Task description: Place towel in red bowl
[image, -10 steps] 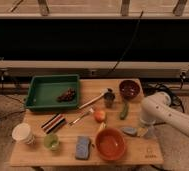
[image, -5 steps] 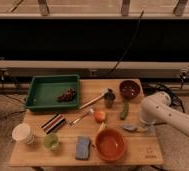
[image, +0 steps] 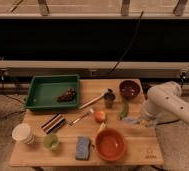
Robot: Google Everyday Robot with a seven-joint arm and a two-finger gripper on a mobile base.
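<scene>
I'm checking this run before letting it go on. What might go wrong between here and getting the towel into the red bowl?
1. The claw is at the table's right edge holding the towel; a weak grip might let it fall.
2. The green pepper lies beside the towel and may get nudged.
3. The red bowl sits near the front edge, beside the blue sponge; a low sweep could hit either.

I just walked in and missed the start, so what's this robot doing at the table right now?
A white robot arm reaches in from the right side of a wooden table. Its gripper holds a small pale towel near the table's right edge, lifting it. The red bowl sits at the front of the table and has no towel in it yet. A green tray, a dark bowl, a cup and a blue sponge lie around untouched.
</scene>
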